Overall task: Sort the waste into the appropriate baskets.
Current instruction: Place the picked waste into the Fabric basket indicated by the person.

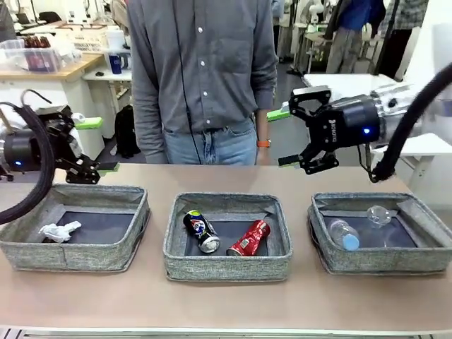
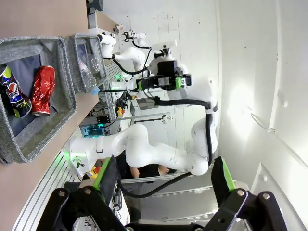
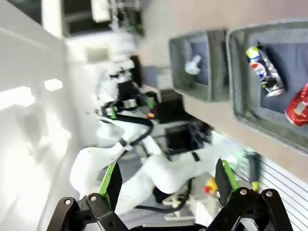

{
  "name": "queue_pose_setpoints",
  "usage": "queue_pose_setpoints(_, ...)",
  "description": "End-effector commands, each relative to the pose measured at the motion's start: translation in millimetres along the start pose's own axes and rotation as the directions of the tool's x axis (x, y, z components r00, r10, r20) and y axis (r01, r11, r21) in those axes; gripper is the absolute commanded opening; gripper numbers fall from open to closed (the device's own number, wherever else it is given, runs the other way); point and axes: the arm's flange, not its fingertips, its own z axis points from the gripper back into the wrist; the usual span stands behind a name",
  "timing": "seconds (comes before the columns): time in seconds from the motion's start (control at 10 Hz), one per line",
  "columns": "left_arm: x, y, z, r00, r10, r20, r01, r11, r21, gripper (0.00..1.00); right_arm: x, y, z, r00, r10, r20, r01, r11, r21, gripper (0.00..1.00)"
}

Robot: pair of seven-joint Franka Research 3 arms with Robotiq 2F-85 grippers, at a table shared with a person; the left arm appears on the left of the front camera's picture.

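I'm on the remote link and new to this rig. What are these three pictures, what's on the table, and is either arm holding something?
The wide picture looks across the table at a person standing behind it. Two white arms reach in from the sides; each ends in black fingers with green pads.

The left gripper and right gripper are both open and hold nothing. The other two pictures come from cameras on the wrists, so they look tilted.

Three grey baskets sit in a row: the left basket holds a paper wad, the middle basket two cans, the right basket a bottle and a clear cup.
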Motion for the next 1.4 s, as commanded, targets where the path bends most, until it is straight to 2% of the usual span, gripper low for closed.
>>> queue_pose_setpoints(0.0, -5.1, -3.4, -4.5, 1.0, 0.008, 0.014, -0.008, 1.0, -0.014, 1.0, -15.0, -21.6, -8.1, 0.995, -0.059, 0.077, 0.051, 0.994, 0.098, 1.0)
queue_pose_setpoints(0.1, -5.1, -3.4, -4.5, 1.0, 0.008, 0.014, -0.008, 1.0, -0.014, 1.0, -9.2, -26.9, -16.3, 0.986, -0.151, 0.065, 0.147, 0.988, 0.052, 1.0)
queue_pose_setpoints(0.2, -5.1, -3.4, -4.5, 1.0, 0.008, 0.014, -0.008, 1.0, -0.014, 1.0, 0.6, -4.7, 3.5, 0.999, -0.04, 0.035, 0.038, 0.998, 0.057, 1.0)
queue_pose_setpoints(1.3, -5.1, -3.4, -4.5, 1.0, 0.008, 0.014, -0.008, 1.0, -0.014, 1.0, 0.6, -4.7, 3.5, 0.999, -0.04, 0.035, 0.038, 0.998, 0.057, 1.0)
